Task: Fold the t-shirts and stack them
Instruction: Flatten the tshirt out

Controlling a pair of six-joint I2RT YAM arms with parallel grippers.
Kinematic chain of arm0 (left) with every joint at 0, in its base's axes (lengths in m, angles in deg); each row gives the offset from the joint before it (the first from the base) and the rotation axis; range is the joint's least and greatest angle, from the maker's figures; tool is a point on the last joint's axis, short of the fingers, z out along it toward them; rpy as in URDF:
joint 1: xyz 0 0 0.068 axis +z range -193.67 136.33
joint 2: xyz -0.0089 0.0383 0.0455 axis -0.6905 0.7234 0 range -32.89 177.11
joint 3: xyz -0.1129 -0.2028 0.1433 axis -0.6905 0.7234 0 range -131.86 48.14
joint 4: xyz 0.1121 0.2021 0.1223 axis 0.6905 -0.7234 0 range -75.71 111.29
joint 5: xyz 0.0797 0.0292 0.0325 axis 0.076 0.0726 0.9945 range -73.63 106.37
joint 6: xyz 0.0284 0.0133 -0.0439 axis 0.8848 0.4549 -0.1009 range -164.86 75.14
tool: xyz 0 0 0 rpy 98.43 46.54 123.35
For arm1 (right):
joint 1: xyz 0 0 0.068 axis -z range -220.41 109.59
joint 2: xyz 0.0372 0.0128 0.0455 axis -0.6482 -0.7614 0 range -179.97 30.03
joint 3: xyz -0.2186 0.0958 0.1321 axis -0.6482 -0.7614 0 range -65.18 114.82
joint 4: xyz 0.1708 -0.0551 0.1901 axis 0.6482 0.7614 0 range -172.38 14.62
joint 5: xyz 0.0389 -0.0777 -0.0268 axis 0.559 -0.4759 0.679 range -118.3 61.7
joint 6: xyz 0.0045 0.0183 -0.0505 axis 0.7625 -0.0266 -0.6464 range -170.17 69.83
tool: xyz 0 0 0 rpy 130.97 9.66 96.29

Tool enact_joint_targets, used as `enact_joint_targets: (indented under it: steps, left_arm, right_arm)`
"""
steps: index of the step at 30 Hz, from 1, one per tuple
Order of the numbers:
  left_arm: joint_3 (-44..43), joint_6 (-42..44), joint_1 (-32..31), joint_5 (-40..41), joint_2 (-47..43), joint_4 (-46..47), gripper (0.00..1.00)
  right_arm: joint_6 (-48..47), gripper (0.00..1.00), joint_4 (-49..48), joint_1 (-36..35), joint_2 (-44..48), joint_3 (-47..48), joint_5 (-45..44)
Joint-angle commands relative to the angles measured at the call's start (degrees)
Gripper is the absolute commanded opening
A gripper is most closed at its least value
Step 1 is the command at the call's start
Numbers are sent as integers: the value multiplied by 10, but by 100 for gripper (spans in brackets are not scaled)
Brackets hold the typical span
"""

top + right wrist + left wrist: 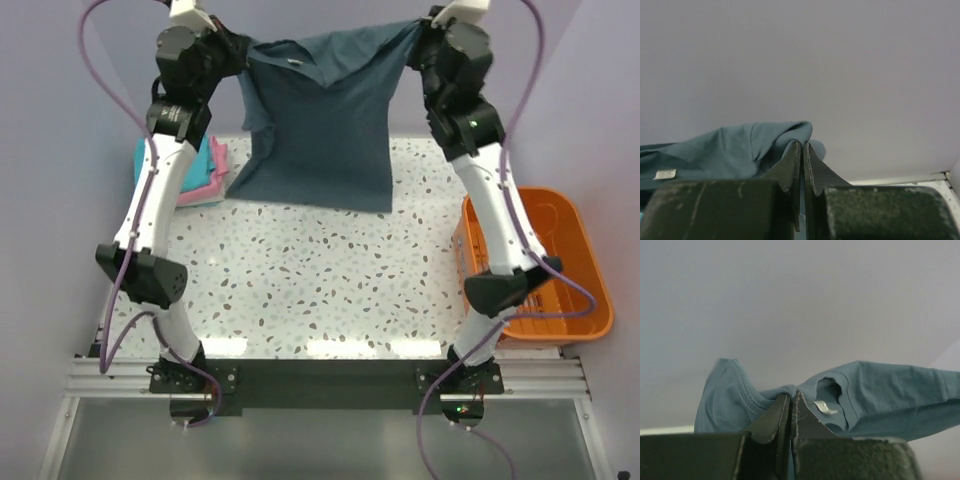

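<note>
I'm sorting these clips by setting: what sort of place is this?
Likely a robotics lab cell, not a home: speckled table enclosed by plain lilac walls, arms bolted to a metal rail, orange bin alongside.

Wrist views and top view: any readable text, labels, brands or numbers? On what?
No text can be read in any view.
Neck tag inside the collar of the blue-grey t-shirt: a small pale tag, any print too small and blurred to read in all three views.
Orange bin: no markings show.
</note>
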Motion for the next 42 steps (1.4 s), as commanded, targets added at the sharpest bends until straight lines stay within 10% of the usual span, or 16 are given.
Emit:
enact_joint_targets:
  steps: [1, 13, 16, 19, 20, 25, 36, 42]
  left_arm:
    - [7, 20, -1, -44, -131, 100, 0]
    - [621, -3, -2, 63, -404, 125, 5]
    - [773, -53, -2, 51, -479, 92, 10]
    - [873, -112, -3, 96, -543, -1, 56]
    - [903, -123, -3, 106, -569, -28, 89]
    - [888, -143, -3, 197, -628, -167, 100]
    - [901, -131, -12, -11, -543, -31, 100]
    - [822, -125, -117, 61, -389, 20, 100]
  right_arm:
    - [-15, 0, -105, 4, 145, -54, 22]
    - [159, 0, 43, 4, 528, -674, 107]
    - [238, 0, 66, -5, 609, -839, 259]
    - [299, 5, 114, -55, 676, -954, 382]
    - [316, 18, 141, -80, 689, -971, 361]
    - [316, 98, 227, -86, 706, -1017, 419]
    - [265, 99, 105, -86, 529, -942, 333]
    - [250, 99, 32, -92, 316, -854, 232]
